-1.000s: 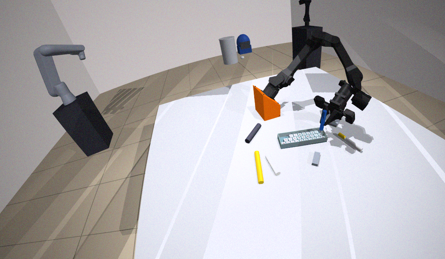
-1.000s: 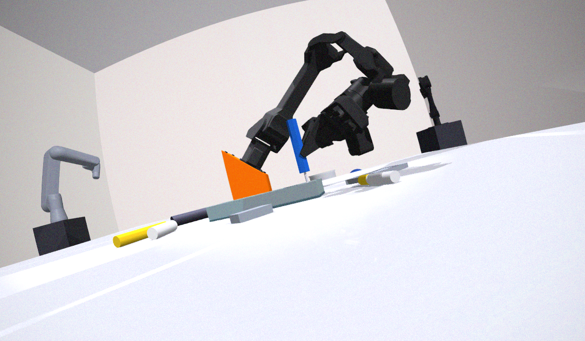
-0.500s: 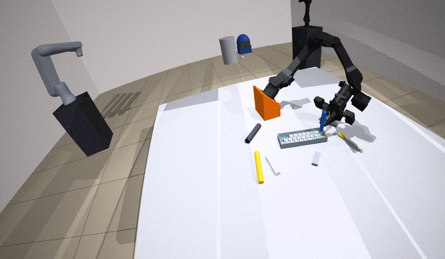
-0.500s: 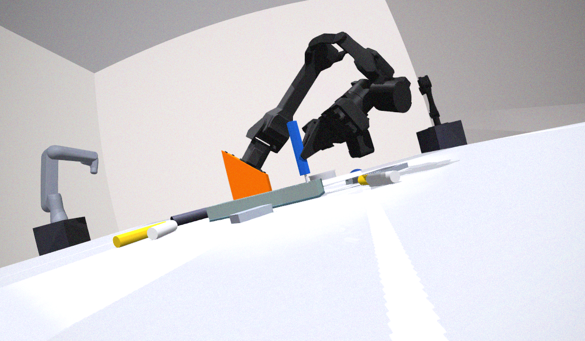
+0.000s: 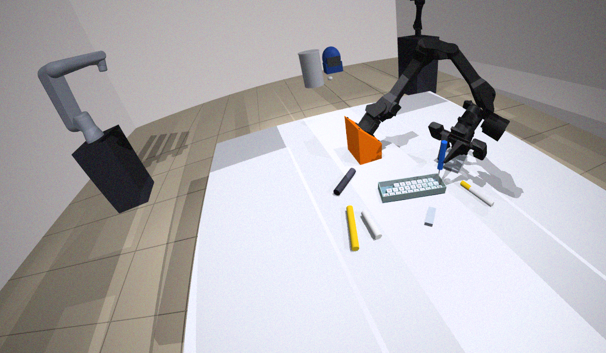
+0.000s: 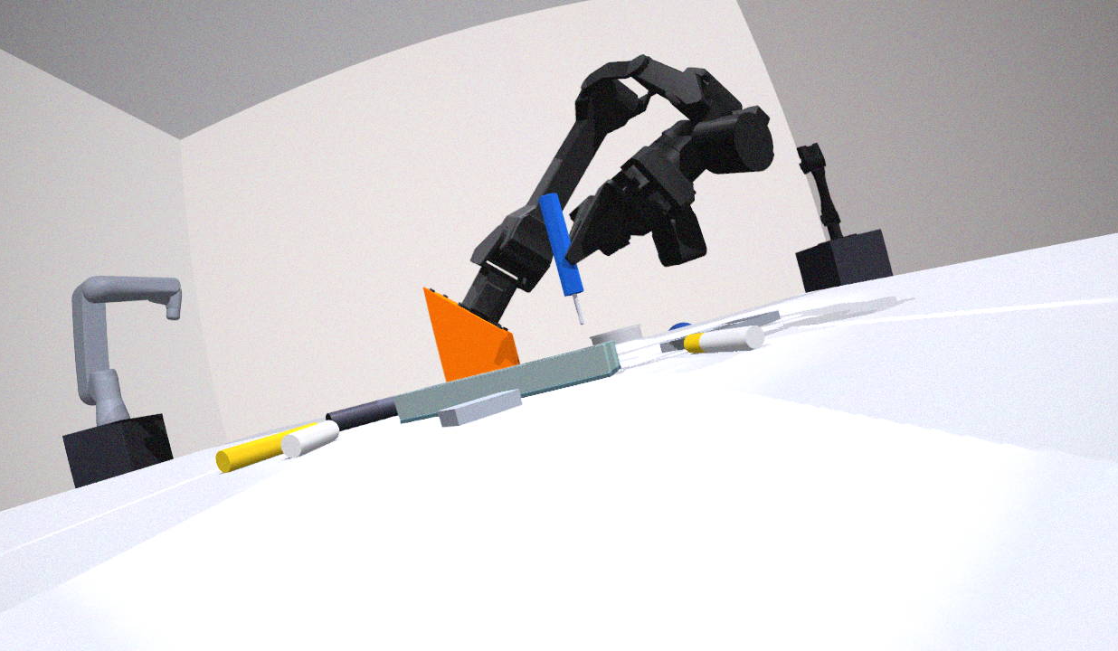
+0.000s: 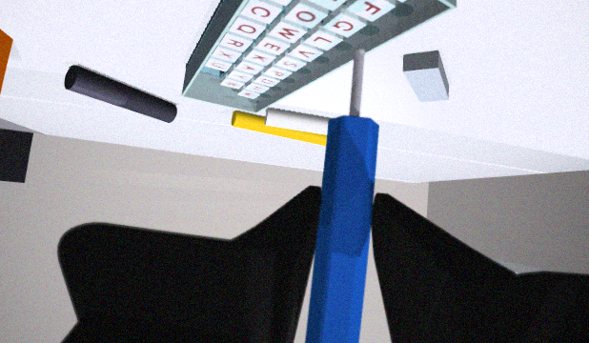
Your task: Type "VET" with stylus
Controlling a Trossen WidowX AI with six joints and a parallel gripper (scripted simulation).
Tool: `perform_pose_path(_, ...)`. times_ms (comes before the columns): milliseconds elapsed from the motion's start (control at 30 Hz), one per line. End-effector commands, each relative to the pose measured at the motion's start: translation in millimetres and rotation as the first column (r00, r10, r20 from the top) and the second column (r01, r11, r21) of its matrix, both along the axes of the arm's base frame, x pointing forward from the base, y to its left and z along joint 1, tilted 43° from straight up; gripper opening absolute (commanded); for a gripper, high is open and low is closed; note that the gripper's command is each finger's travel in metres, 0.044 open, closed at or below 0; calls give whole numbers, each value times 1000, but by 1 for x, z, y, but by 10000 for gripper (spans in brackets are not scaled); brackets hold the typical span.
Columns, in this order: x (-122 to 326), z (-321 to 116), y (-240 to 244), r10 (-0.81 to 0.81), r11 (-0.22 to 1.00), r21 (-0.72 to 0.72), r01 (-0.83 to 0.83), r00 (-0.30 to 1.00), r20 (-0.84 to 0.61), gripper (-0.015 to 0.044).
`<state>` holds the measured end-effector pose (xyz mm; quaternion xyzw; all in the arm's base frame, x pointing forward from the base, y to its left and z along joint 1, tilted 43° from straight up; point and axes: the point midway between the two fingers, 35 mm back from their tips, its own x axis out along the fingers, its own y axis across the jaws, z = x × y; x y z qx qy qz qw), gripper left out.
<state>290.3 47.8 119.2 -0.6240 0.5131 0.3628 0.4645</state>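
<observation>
My gripper (image 5: pixel 444 160) (image 6: pixel 569 257) (image 7: pixel 346 201) is shut on the blue stylus (image 5: pixel 441 151) (image 6: pixel 556 231) (image 7: pixel 353 143), which has a thin grey tip pointing down. The stylus leans slightly. The keyboard (image 5: pixel 412 197) (image 6: pixel 514 380) (image 7: pixel 218 95) is a grey-green tray of white keys with red letters. In the exterior view the tip hangs a little above the tray's rim, near its right end, with a gap. In the wrist view the V key (image 7: pixel 304 53) and E key (image 7: pixel 273 46) show left of the tip; I cannot make out the T key there.
A grey block (image 5: pixel 430 215) (image 6: pixel 480 408) (image 7: pixel 425 78) lies in front of the keyboard. A dark cylinder (image 5: pixel 344 181), a yellow one (image 5: pixel 352 228) and a white one (image 5: pixel 370 224) lie to its left. A yellow-and-white one (image 5: pixel 478 194) lies right. The orange base (image 5: pixel 362 142) stands behind.
</observation>
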Motion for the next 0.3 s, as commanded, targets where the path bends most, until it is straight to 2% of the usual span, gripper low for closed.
perform_pose_path(0, 0, 0, 0, 0, 1000, 0, 0, 1000, 0, 84)
perform_pose_path(267, 0, 0, 0, 0, 1000, 0, 0, 1000, 0, 81)
